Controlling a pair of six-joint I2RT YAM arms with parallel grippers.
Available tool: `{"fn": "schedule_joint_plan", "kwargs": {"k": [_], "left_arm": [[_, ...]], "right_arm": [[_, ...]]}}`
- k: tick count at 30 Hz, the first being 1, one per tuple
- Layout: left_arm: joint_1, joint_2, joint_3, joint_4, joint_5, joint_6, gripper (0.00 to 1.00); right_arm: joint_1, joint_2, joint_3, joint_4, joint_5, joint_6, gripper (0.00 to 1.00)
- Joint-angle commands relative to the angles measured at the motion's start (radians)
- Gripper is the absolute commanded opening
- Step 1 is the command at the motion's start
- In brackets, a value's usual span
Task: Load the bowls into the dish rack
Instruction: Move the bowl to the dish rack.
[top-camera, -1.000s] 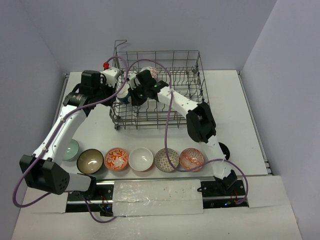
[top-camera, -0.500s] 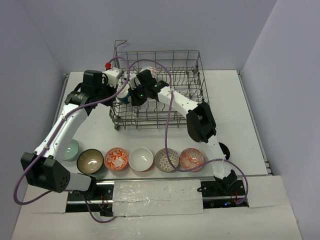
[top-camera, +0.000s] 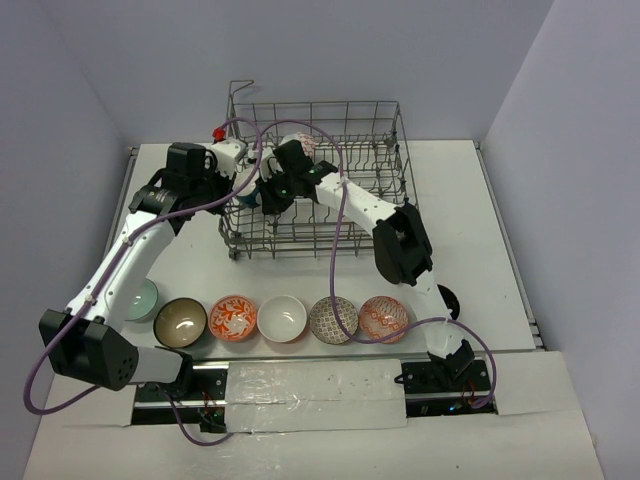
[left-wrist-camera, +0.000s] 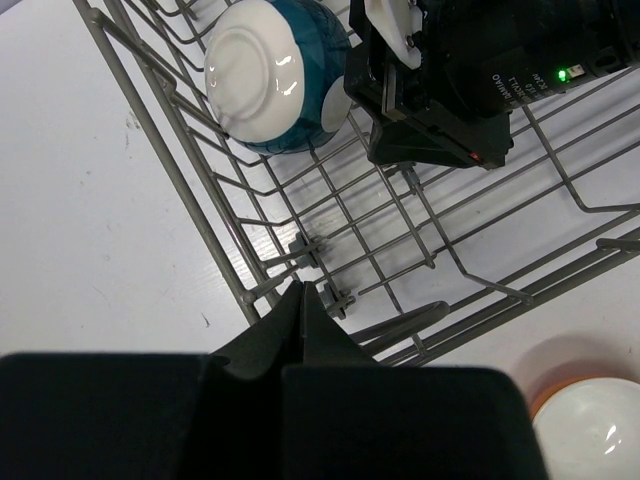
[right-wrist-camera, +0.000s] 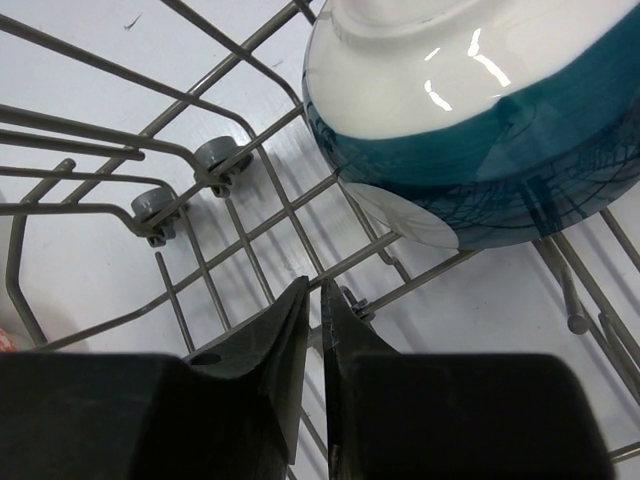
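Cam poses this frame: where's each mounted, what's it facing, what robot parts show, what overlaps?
Top external: above and behind the bases, looking down on the table; shows left arm, right arm, dish rack, bowl row.
Left wrist: on the left arm, looking down at the rack's corner; shows its shut left gripper and the right arm's end.
Right wrist: on the right arm, looking down at the rack floor; shows its right gripper, slightly parted.
Shared: both wrist views show the teal bowl in the rack.
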Motion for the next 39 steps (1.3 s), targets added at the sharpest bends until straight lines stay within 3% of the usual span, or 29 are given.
{"fn": "schedule_joint_plan", "kwargs": {"k": [1,9,16,25,27,30,39], "left_arm": [[0.001,-0.015,-0.024,-0.075,-0.018,0.018,0.00],[-0.001,-0.023,-0.035,-0.075,-0.013,0.021,0.00],[0.001,-0.038,-0.059,-0.067,-0.018,0.024,0.00],[0.001,-0.047,-0.058,-0.050,-0.041,0.007,0.01],[0.001,-0.054,-0.049,-0.039,-0.055,-0.001,0.08],[0.001,-0.057,-0.041,-0.045,-0.048,-0.002,0.07],[0.001,-0.069,-0.063,-0.044,-0.050,0.005,0.04]], "right_arm": [[0.010,-0.033,0.043,0.027,0.037,-0.018,0.17],[0.016,0.053,0.196,0.036,0.149,-0.008,0.27],[0.016,0.077,0.213,0.056,0.187,0.000,0.30],[0.016,0.047,0.143,0.056,0.183,-0.017,0.32],[0.016,0.024,0.107,0.065,0.189,-0.024,0.33],[0.015,0.013,0.086,0.074,0.201,-0.035,0.33],[0.015,0.103,0.248,0.061,0.200,-0.028,0.36]]}}
